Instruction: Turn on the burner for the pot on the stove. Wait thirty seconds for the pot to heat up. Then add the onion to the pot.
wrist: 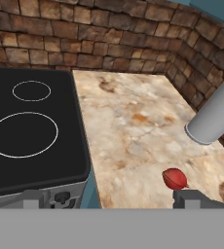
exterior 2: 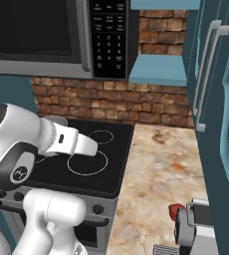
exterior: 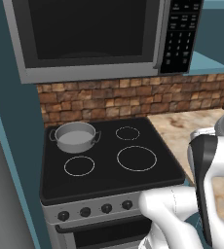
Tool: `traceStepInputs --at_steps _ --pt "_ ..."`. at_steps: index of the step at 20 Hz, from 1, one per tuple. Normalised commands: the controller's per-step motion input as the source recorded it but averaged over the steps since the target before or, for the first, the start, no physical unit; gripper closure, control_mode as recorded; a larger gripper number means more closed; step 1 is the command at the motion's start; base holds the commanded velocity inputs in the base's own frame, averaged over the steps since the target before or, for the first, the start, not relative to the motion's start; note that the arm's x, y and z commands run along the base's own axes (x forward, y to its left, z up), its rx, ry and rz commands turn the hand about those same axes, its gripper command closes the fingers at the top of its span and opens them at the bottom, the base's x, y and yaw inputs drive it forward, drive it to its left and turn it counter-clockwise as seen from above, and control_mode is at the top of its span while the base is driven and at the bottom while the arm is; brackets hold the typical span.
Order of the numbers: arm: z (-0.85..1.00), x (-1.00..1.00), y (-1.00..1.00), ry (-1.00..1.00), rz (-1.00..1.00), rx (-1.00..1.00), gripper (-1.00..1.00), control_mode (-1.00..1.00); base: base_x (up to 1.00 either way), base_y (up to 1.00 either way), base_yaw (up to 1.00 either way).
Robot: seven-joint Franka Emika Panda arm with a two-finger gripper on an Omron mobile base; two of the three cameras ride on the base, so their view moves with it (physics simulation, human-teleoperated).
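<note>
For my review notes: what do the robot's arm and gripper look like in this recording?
The arm is built from glossy white rounded segments, joined by dark grey or black rings at the joints. One dark joint cap bears a small pale logo, and the nearest white shell has faint small markings. No loose cables show. The gripper has small, blocky, dark grey finger tips in the hand view.

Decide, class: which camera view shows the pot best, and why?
The left base view: the pot stands whole on the stove's back-left ring, both loop handles and pale inside visible. In the right base view just a sliver of it peeks over the robot's arm.
</note>
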Motion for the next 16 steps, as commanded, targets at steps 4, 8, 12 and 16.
traceStepInputs --at_steps 4,8,12,16 --pt "0.00 0.00 0.00 0.00 0.00 0.00 -1.00 -1.00 0.00 0.00 0.00" --pt "0.00 0.00 0.00 0.00 0.00 0.00 -1.00 -1.00 0.00 0.00 0.00" --pt "0.00 0.00 0.00 0.00 0.00 0.00 -1.00 -1.00 0.00 0.00 0.00" --pt "0.00 0.00 0.00 0.00 0.00 0.00 -1.00 -1.00 0.00 0.00 0.00"
